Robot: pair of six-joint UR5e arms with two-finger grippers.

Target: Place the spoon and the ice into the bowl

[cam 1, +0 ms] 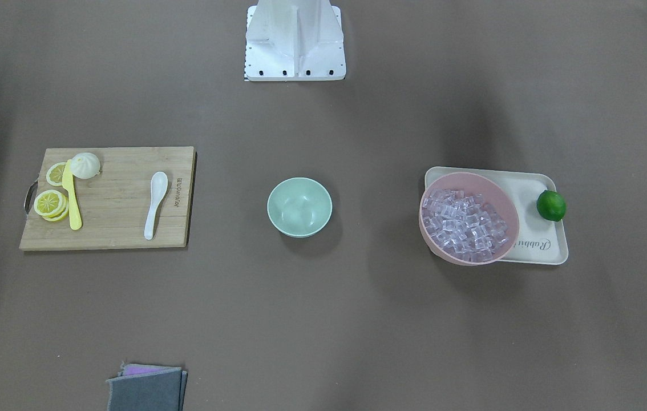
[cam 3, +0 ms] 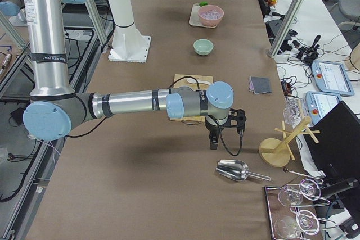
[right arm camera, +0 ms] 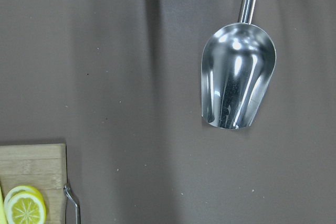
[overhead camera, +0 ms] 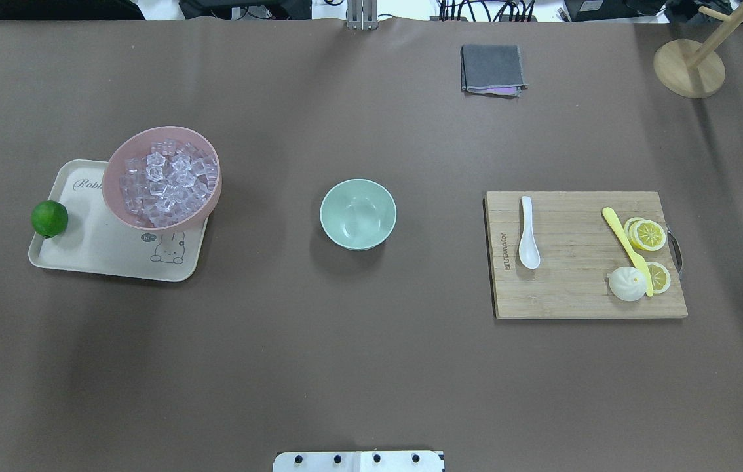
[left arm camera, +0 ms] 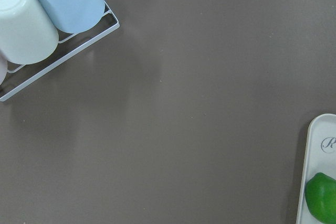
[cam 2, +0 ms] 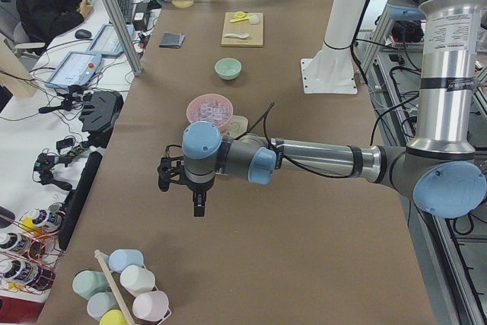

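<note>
Spoon (overhead camera: 528, 233): flat on cutting board (overhead camera: 574, 295), robot's right side of worktop (overhead camera: 371, 360) | ice (overhead camera: 165, 183): heaped in pink bowl (overhead camera: 107, 187) on tray (overhead camera: 103, 252), robot's left | bowl (overhead camera: 358, 214): upright mid-worktop, between them, apart from both | left jaws, right jaws: above worktop ends, spread or pressed together cannot tell.

Long brown matte table (overhead camera: 371, 367), workshop.
White side desk (cam 2: 27, 127) along its far edge, silver aluminium posts (cam 2: 114, 13) between them; soft, even light.

The tray (overhead camera: 103, 259) reads "Rabbi…", probably "Rabbit"; cutting board (overhead camera: 574, 288) lettering is unreadable.
</note>
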